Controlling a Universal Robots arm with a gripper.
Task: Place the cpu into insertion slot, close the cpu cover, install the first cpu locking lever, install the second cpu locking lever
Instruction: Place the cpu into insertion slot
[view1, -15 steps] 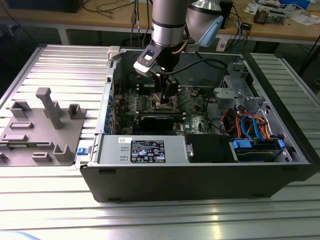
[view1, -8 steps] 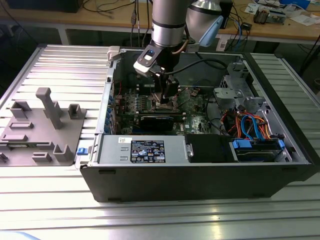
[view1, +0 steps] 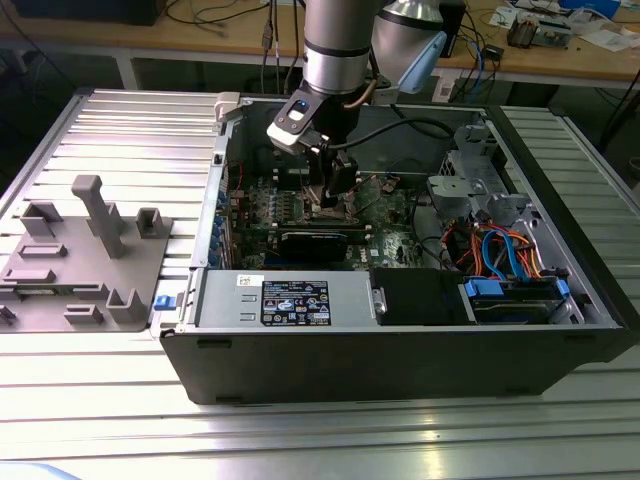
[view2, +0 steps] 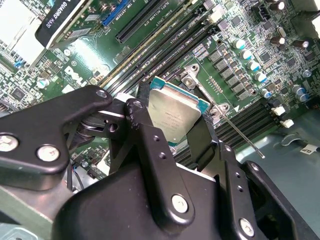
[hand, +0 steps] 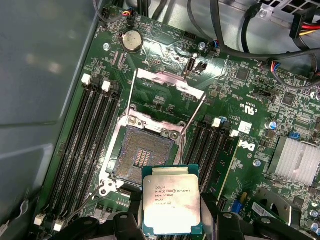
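The cpu (hand: 171, 202), a flat square chip with a silver top, is pinched by its edges between the black fingers (hand: 220, 222) of my gripper (hand: 172, 222). It hangs just beside and above the open insertion slot (hand: 142, 150), whose dark pin field is bare. The cpu cover (hand: 170, 80) stands flipped up at the slot's far side. In the second wrist view the cpu (view2: 175, 117) sits between the fingers (view2: 145, 132) of the gripper (view2: 172, 122), and a thin locking lever (view2: 242, 137) juts out, unlatched. In the exterior view the gripper (view1: 338, 195) is low inside the computer case.
Memory slots (hand: 80, 135) flank the socket on both sides. A black graphics card (view1: 315, 243) lies in front of the gripper, cables and drive bays (view1: 500, 250) are at the exterior view's right, and a grey fixture tray (view1: 80, 260) stands outside the case (view1: 400, 370).
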